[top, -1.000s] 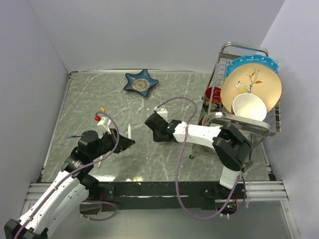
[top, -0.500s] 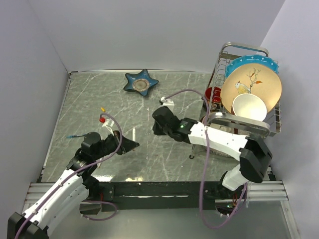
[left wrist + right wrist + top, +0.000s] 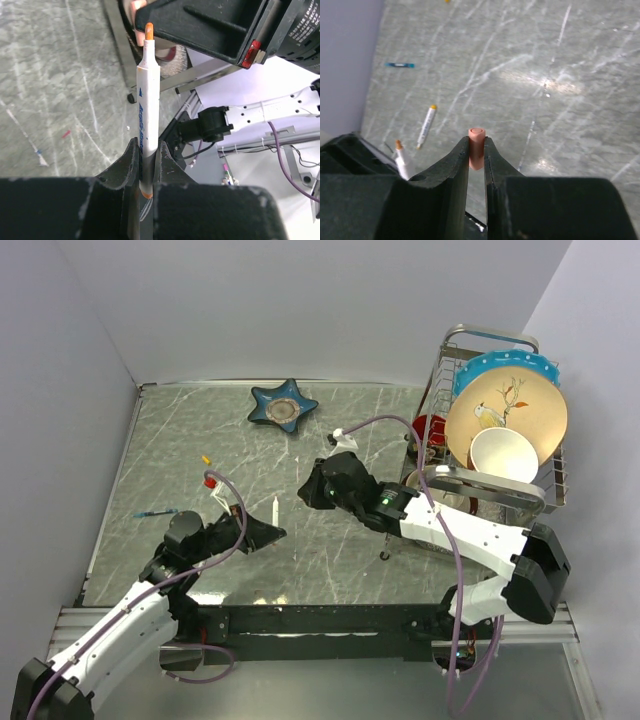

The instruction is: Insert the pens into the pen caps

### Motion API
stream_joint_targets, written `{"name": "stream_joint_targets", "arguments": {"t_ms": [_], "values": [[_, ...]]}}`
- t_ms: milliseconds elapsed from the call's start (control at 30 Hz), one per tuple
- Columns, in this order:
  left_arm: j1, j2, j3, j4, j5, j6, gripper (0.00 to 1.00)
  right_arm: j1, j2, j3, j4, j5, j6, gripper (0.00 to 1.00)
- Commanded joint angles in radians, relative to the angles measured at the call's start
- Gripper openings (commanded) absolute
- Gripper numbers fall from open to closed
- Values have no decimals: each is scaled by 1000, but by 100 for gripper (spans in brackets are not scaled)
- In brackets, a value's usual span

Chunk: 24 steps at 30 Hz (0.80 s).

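My left gripper is shut on a white pen, which points up with its orange tip bare. My right gripper is shut on the red-orange cap, just right of the pen tip and apart from it. In the right wrist view the held pen shows at lower left. A second white pen with a yellow end lies on the table. The yellow cap lies at the far left.
A blue star-shaped dish sits at the back. A dish rack with plates and a bowl stands at the right. A small blue piece lies at the left. The purple cable's red-tipped plug hangs over the left arm.
My left gripper has moved a little right and nearer with the pen. The right arm has stretched out, its elbow swinging right, with its gripper still near the table's middle.
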Motion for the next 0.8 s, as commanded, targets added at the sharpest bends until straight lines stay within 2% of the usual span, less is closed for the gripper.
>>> {"name": "stream_joint_targets", "arguments": {"t_ms": [0,267,767], "values": [[-27,9,-11,94,9,-21,1,7,-59,10,70,16,45,4],[-38,2,-5,87,12,-9,1,18,-65,24,101,20,47,4],[-40,12,-6,171,69,-47,1,36,-139,-25,173,4,61,3]]}}
